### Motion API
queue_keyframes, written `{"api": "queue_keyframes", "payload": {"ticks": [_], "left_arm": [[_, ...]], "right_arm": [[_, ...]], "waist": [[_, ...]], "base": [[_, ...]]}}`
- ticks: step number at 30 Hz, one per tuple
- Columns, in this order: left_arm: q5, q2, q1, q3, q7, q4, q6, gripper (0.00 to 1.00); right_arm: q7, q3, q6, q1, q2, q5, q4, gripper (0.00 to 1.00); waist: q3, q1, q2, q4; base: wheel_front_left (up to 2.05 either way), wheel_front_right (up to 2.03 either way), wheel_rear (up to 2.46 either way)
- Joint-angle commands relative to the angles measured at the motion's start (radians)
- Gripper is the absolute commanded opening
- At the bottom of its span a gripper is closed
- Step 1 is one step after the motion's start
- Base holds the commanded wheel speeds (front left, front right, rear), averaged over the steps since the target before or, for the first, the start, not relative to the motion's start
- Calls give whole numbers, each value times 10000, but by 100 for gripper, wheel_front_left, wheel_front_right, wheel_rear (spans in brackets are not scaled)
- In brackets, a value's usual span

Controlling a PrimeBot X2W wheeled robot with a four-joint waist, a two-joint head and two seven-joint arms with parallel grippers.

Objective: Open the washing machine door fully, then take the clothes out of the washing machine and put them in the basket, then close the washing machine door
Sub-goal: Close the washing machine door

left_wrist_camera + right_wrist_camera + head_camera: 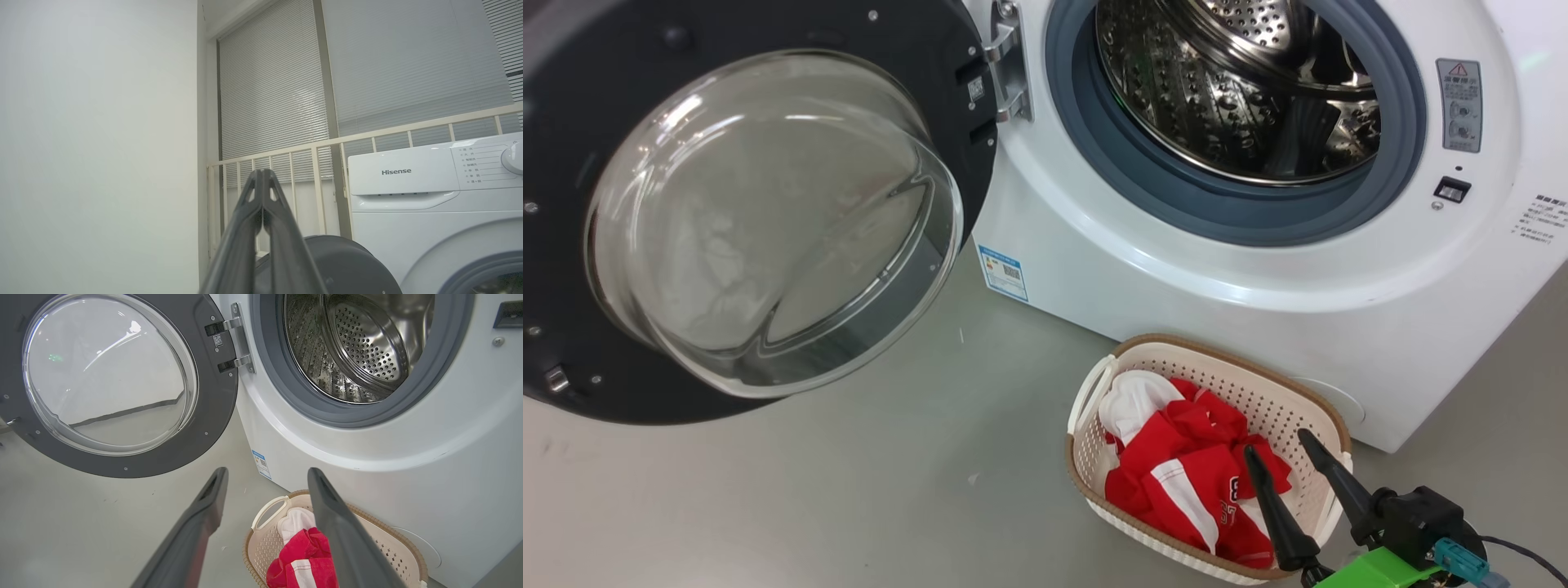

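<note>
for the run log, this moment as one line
door open; drum looks empty; clothes in basket; right gripper open above basket; left gripper shut

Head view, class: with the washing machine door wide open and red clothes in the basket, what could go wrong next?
1. The open right end effector hangs over the red-and-white clothes in the cream perforated plastic basket; lifting away might snag fabric.
2. The shut left end effector aims above the round black-rimmed glass door; a push on that glossy rim may slip.

The grey floor (849, 490) carries the washing machine (1143, 269) and, just beside it, the basket (1262, 384)
</note>
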Motion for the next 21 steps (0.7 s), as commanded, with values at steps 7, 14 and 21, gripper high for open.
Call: {"api": "queue_keyframes", "payload": {"ticks": [7, 14, 21], "left_arm": [[-1110, 1996, -2112, 220, -38, 1935, -65, 0], [-3199, 3204, -3588, -467, 361, 5827, -66, 0], [-5669, 3823, -4666, -1129, 2805, 8110, -66, 0]], "right_arm": [[-65, 83, 63, -192, 23, -302, -367, 100], [-65, 110, 63, -450, -18, -417, -352, 100], [-65, 208, 63, -694, -63, -534, -285, 100]], "waist": [[533, 0, 0, -173], [941, 0, 0, -333], [1298, 0, 0, -374]], "base": [[0, 0, 0], [0, 0, 0], [0, 0, 0]]}}
